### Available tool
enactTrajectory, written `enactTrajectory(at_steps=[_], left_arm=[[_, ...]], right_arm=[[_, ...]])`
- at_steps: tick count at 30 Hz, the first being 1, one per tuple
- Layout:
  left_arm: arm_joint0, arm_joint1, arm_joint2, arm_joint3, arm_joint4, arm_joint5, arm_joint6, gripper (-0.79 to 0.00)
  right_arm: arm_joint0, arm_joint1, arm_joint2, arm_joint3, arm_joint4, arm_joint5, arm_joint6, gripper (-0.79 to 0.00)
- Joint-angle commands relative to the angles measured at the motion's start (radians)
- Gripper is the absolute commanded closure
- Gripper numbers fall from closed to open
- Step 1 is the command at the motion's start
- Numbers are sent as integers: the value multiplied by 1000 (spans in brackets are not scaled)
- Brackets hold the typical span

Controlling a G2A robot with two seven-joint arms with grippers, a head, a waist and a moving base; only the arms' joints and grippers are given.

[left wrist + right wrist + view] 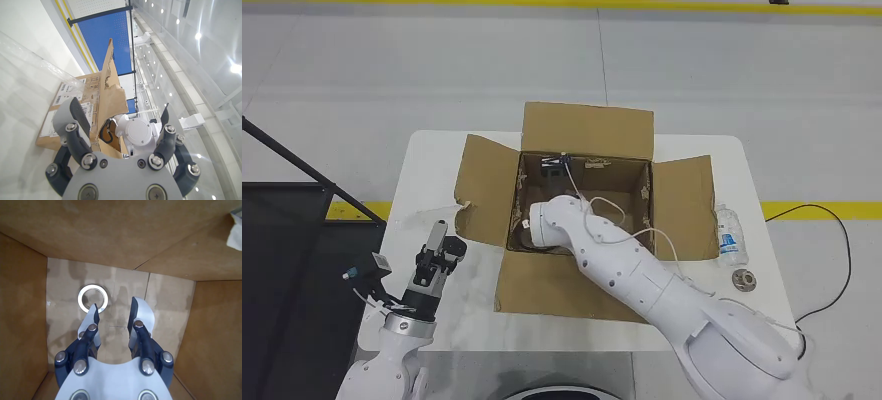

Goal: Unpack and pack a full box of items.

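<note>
Jaws on the right gripper (115, 303) sit apart, empty, down inside the open brown cardboard box (121, 228), one fingertip (90, 315) over a shiny metal ring (80, 299) (flat on the box floor). Left gripper (121, 103) is spread wide too, empty, near the box's torn flap (111, 98).

The right arm (612, 260) occupies the front of the open box (627, 190); its back right corner is free. Inside, bare cardboard floor surrounds the right gripper (114, 303), save a metal ring (92, 286) by one finger (90, 316). Spread flaps (682, 205) cover the desk (432, 170) around the box. The left gripper (445, 240) has bare desk near the front-left corner, the torn left flap (482, 190) close ahead.
</note>
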Motion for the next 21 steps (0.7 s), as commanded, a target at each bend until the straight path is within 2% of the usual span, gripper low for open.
enactTrajectory(at_steps=[1,19,21], left_arm=[[0,0,0,0,0,0,0,-785],[0,0,0,0,0,0,0,-785],[0,0,0,0,0,0,0,-785]], right_arm=[[5,-14,1,30,1,8,-8,-366],[35,-120,19,234,19,-26,-47,-388],[42,-130,18,256,17,-38,-39,-419]])
